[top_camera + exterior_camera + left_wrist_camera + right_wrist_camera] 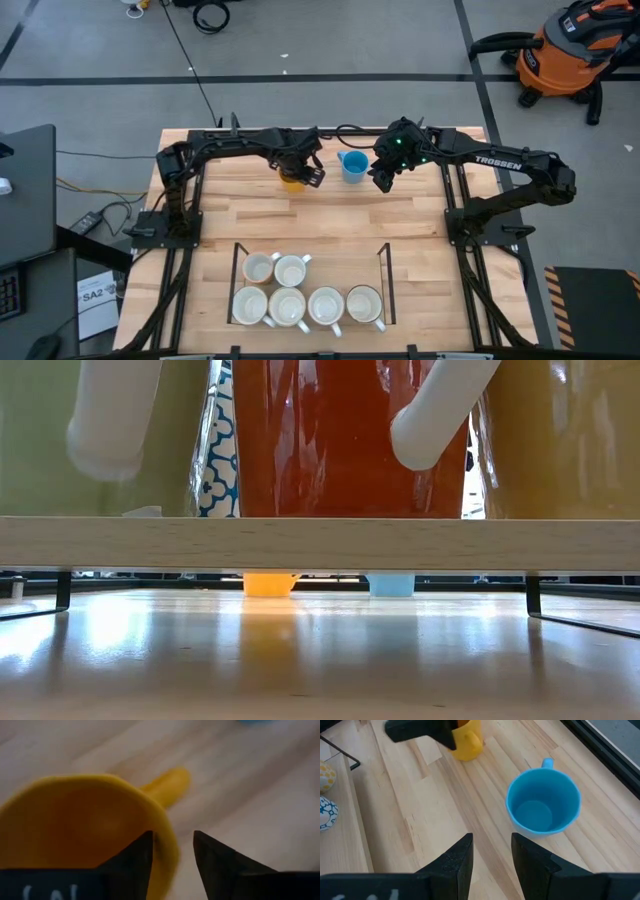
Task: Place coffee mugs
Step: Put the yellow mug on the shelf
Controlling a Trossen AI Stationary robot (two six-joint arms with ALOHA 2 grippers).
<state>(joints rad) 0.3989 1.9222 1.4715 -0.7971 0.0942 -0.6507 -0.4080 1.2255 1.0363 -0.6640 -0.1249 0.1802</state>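
Ceramic is what counts here: glazed, stiff, light enough for one arm, but slick and likely to chip if knocked or dropped, so each mug wants a firm pinch across the wall at the rim, or around the handle.

Nearest the front edge of the pale wooden plank table [420,250], six handled ceramic mugs [288,307] with pale insides and coloured or patterned outsides sit upright on a pale wooden shelf with black wire legs [385,265], four in the front row and two behind them on the left.

Farther back, well apart from the shelf, stand the last two. The orange-yellow handled mug [292,180] is under the left pincer [305,170]; in the left wrist view one finger reaches inside the cup and the other outside, straddling the rim, with a gap that suggests the wall is not squeezed. Just beside it to the right, the small blue handled mug [353,166] stands alone, with the right pincer [384,178] close by, its fingers spread and holding nothing.
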